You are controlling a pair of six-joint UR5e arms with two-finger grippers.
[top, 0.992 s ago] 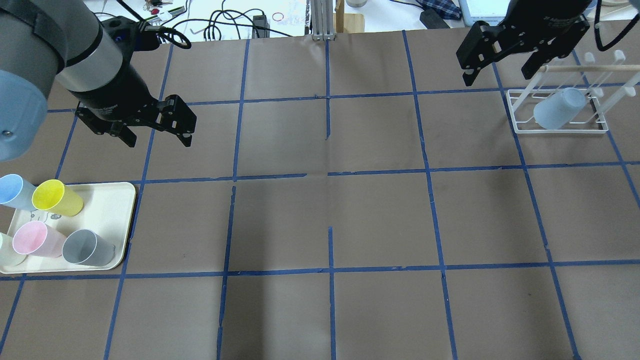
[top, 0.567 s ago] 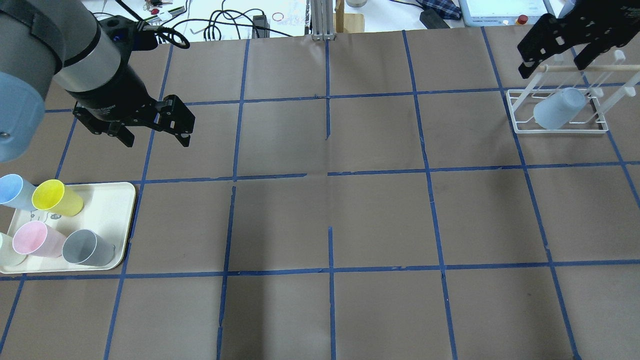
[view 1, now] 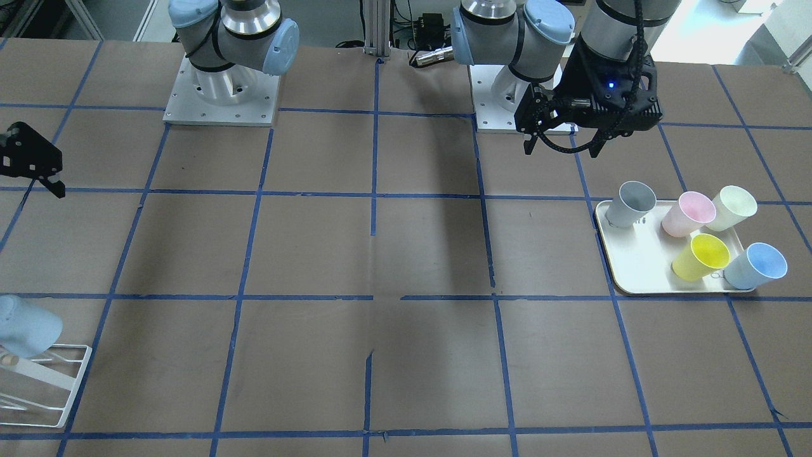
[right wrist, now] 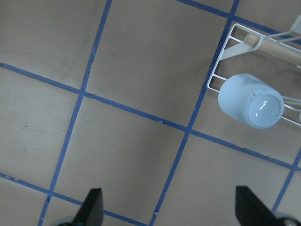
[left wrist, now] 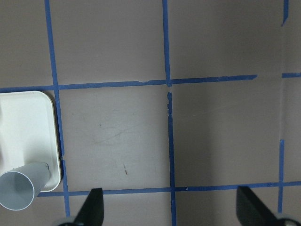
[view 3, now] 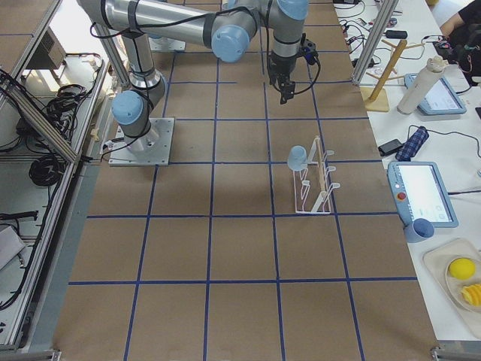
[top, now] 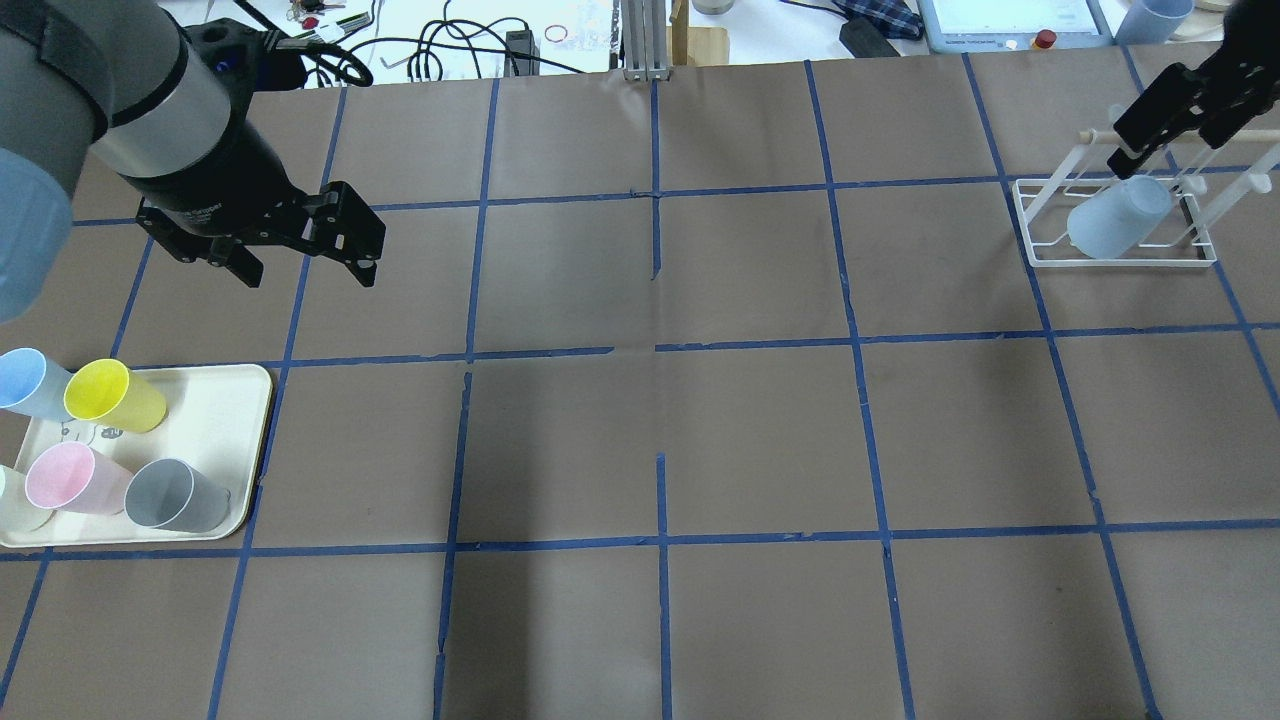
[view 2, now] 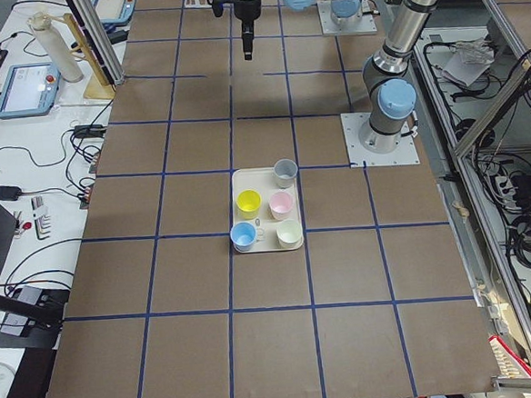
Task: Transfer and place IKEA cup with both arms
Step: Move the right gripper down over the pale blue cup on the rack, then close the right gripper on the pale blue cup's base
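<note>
A light blue IKEA cup (top: 1118, 226) hangs upside down and tilted on the white wire rack (top: 1040, 255) at the far right; it also shows in the right wrist view (right wrist: 250, 100). A look-alike blue cup (top: 24, 381) stands on the cream tray (top: 240, 395) at the left. My right gripper (top: 1168, 135) is open and empty, above and beyond the rack, apart from the cup. My left gripper (top: 307, 272) is open and empty, above the table beyond the tray. Both wrist views show the fingers spread wide with nothing between them.
The tray also holds a yellow cup (top: 113, 396), a pink cup (top: 70, 478), a grey cup (top: 176, 495) and a cream cup (view 1: 733, 207), all upright. Cables and devices lie beyond the far edge. Brown paper with blue tape lines covers the table.
My right gripper has moved right, away from the rack's left side toward the table's right edge. My left gripper has barely moved. The cup stays on the rack.
</note>
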